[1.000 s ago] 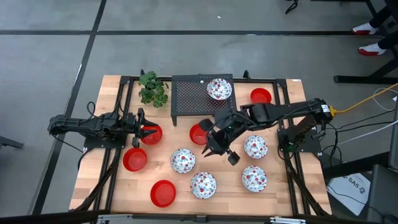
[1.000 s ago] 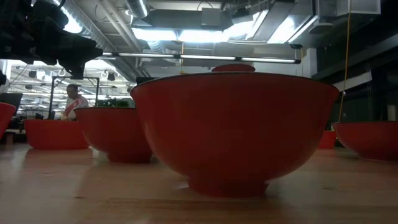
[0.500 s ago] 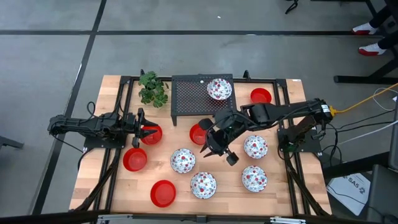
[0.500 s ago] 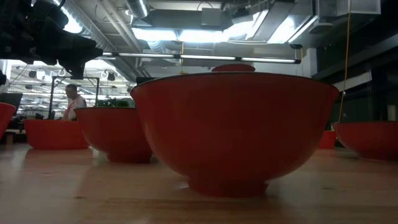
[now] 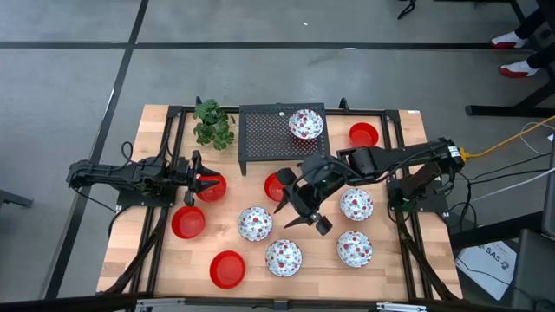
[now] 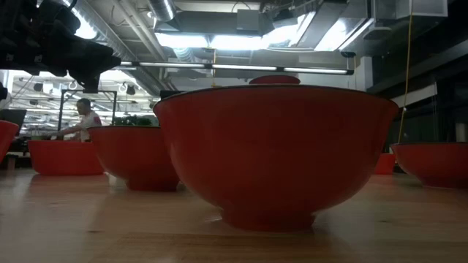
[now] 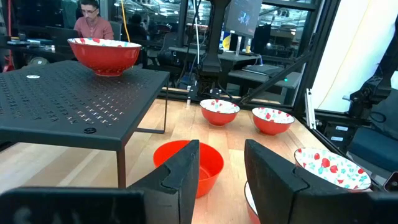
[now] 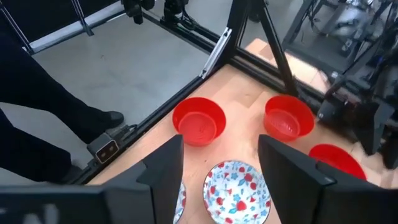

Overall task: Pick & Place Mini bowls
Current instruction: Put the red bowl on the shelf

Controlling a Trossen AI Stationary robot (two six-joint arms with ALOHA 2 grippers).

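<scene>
Ten mini bowls are in the high view. A speckled bowl [image 5: 305, 123] stands on the black rack [image 5: 264, 139]. Red bowls [image 5: 364, 133] [image 5: 277, 186] [image 5: 187, 222] [image 5: 227, 269] and speckled bowls [image 5: 255, 224] [image 5: 284, 257] [image 5: 355, 204] [image 5: 354, 249] sit on the wooden table [image 5: 156, 139]. My right gripper [image 5: 302, 217] [image 8: 221, 149] hangs open and empty high above the table, over the speckled bowl [image 8: 236, 193]. My left gripper [image 5: 201, 184] [image 7: 222, 149] stays level and open at the left, above another red bowl [image 5: 214, 187].
A green plant [image 5: 212, 124] stands at the far left beside the rack. The low view is filled by a red bowl [image 6: 274, 153] close to the near edge. A person [image 7: 93, 22] sits beyond the table. Bare wood lies at the near left and near right corners.
My right gripper has opened in place: its two fingers stand wider apart than a second ago. No bowl has moved.
</scene>
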